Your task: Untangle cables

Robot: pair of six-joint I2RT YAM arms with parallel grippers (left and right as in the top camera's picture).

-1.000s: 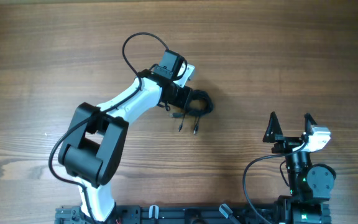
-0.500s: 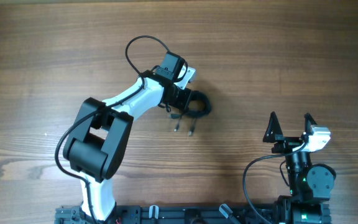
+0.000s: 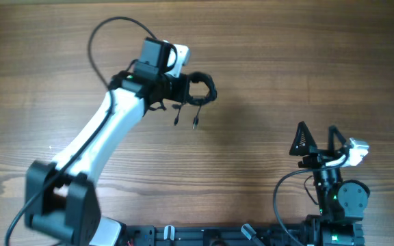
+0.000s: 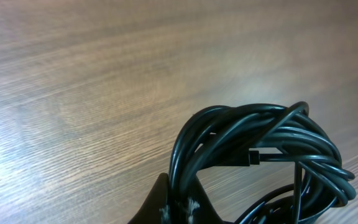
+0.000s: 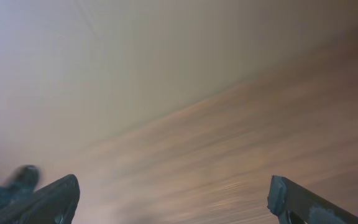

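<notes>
Where the overhead view gives the far middle of the table (image 3: pixel 306 55), we note the left gripper (image 3: pixel 185 89) with its jaws pinched tight on the cables (image 3: pixel 202 87), which sit as one knotted black bundle just right of its tips. Two plug ends (image 3: pixel 193 125) trail from the bundle toward the near edge, side by side. The bundle hangs clear of the wood. From the left wrist, we see the cables (image 4: pixel 266 149) as several glossy loops wound together, rising straight out of the closed fingertips (image 4: pixel 166 202). The right gripper (image 3: pixel 318 137) stands well apart at the near right, jaws spread wide with nothing between them. Its own camera shows only the two fingers (image 5: pixel 48 202), blurred wood and a blurred dark object at the left edge.
</notes>
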